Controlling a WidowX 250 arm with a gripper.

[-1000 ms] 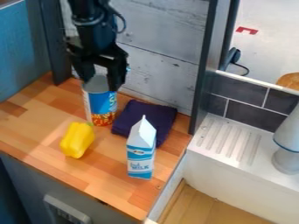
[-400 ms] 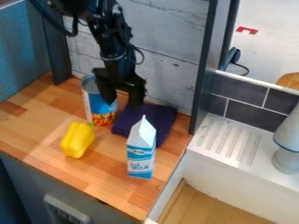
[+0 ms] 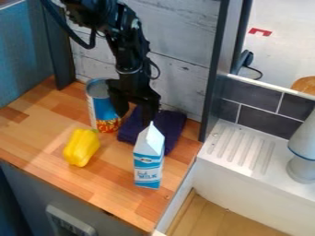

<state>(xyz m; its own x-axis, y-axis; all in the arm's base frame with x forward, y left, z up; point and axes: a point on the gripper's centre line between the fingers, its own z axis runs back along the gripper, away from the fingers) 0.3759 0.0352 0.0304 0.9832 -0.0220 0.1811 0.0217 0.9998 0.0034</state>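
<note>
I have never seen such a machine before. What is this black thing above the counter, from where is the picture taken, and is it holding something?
The black machine is a robot arm. Its hand, a black two-finger gripper, hangs open over a dark purple folded cloth, with nothing held between its fingers. I cannot tell whether it touches the cloth.

A fixed camera looks down at a slant on the light wooden counter. Beside the cloth stands a blue can with a colourful label. Nearer the camera are a yellow bell pepper, lying down, and an upright white-and-blue milk carton. To the right is a white ridged ledge.
</note>
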